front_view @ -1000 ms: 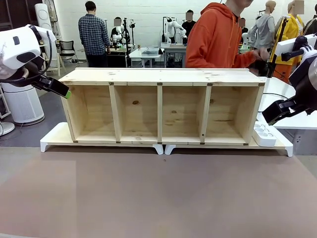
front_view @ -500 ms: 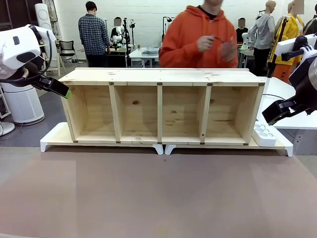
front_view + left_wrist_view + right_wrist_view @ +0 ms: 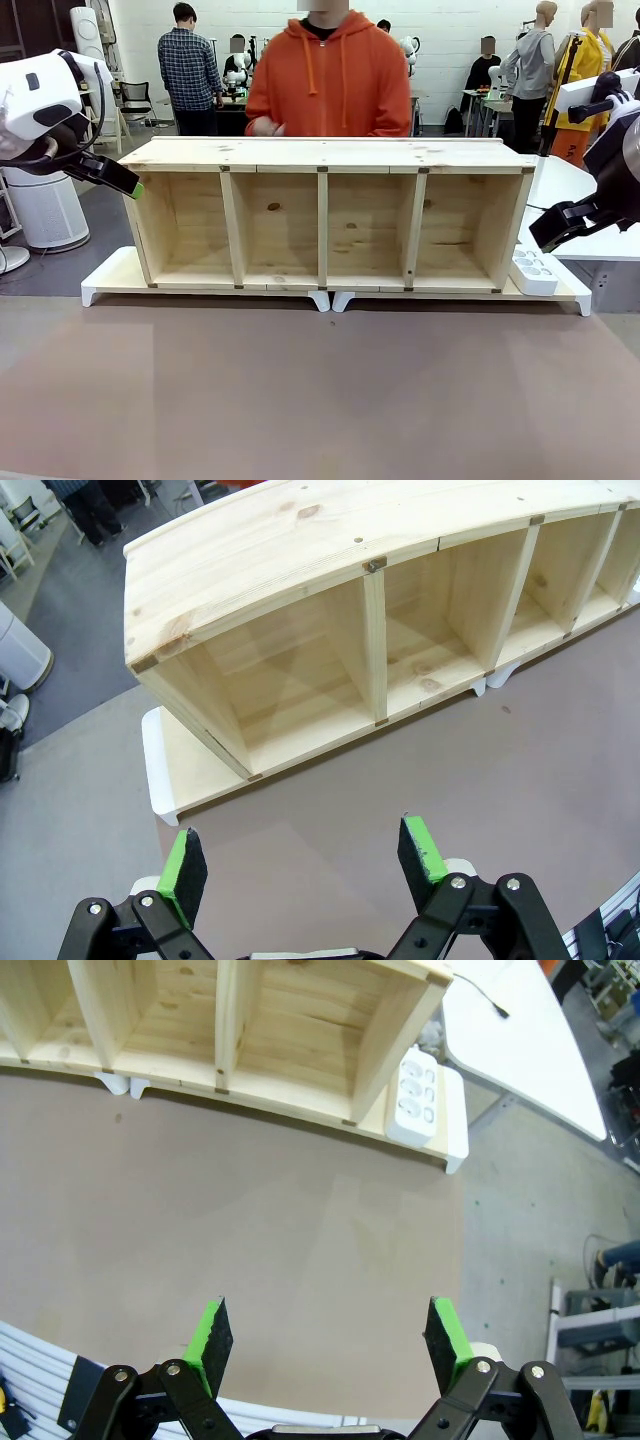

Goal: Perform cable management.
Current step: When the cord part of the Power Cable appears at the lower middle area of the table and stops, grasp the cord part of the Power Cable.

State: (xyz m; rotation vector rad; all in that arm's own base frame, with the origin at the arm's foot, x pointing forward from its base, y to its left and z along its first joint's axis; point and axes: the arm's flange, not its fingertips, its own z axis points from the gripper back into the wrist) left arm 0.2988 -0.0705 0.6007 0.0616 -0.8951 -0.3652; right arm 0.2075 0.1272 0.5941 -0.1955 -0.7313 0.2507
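Claw on the left: black two-finger left gripper (image 3: pixel 302 858) with green pads hangs off the left end of the shelf, above the table; its fingers stand wide apart with nothing between them
Claw on the right: black two-finger right gripper (image 3: pixel 330 1332) hangs off the right end of the shelf, near the strip; its green-padded fingers are spread wide and hold nothing
Shelf: long pale wooden shelf (image 3: pixel 330 155) lies across the table, with four compartments in a row open toward the near side
Base: flat pale wooden boards (image 3: pixel 108 276) lie under the shelf and jut out at its left and right ends
Power strip: white six-socket power strip (image 3: pixel 413 1100) lies sockets up on the right end of the boards, just beside the shelf's right wall
Cable: thin black cable (image 3: pixel 484 993) runs over the white side table (image 3: pixel 530 1060), right of the shelf and farther off than the strip; where it joins the strip cannot be made out; it is well apart from both grippers
Table: brown table top (image 3: pixel 320 400) spreads on the near side of the shelf
Person: person in an orange hooded top (image 3: pixel 330 80) stands at the far side behind the shelf, one hand (image 3: pixel 266 127) at the far edge of the shelf top, left of the middle
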